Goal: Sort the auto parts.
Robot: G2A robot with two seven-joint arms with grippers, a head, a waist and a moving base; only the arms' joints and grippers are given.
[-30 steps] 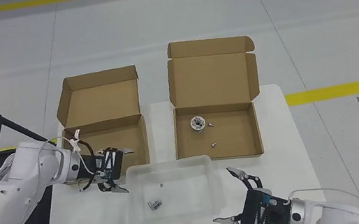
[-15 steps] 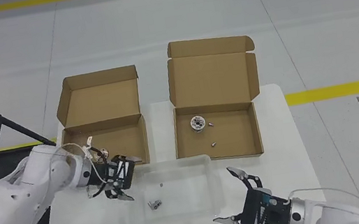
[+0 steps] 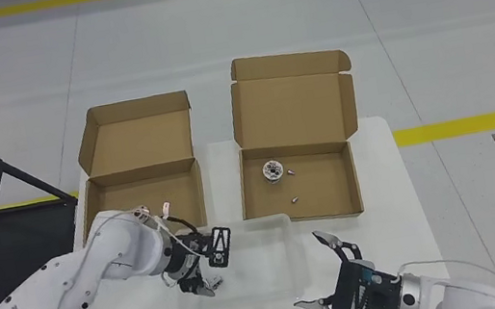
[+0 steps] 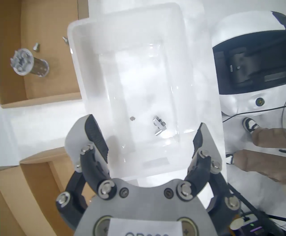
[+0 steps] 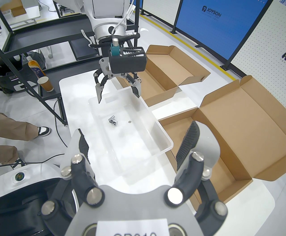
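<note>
Top view: white table (image 3: 388, 181) with two open cardboard boxes at the far side, left box (image 3: 138, 138) and right box (image 3: 321, 187). Clear bin (image 5: 154, 118) lies near of them, mid table.

Task looks partway done. Apart from a round metal part in left box, sorted parts I can make out all sit in right box:
- round hub (image 3: 273, 169) toward far left of its floor
- one small stud (image 3: 292, 171) just right of hub
- second stud (image 3: 295, 200) nearer, apart from both

Left to sort, in bin: metal bracket (image 4: 159, 128) toward bin's left end, and a tiny dark bit (image 5: 129, 121) near it, not touching.

Left gripper (image 4: 145, 124) hangs over bin's left end, jaws spread wide, nothing between them, bracket roughly below. Likely step is a pick of bracket, not yet made. Which box bracket belongs in, can't tell.

Right gripper (image 5: 136, 129) sits at near right of table, off bin's right end, jaws also wide apart, holding nothing.

Writing: white sticker (image 4: 145, 226) on left gripper base, another on right gripper base, both cut off by frame edge, unreadable. Blue board (image 5: 212, 26) in room behind carries a logo and print.
</note>
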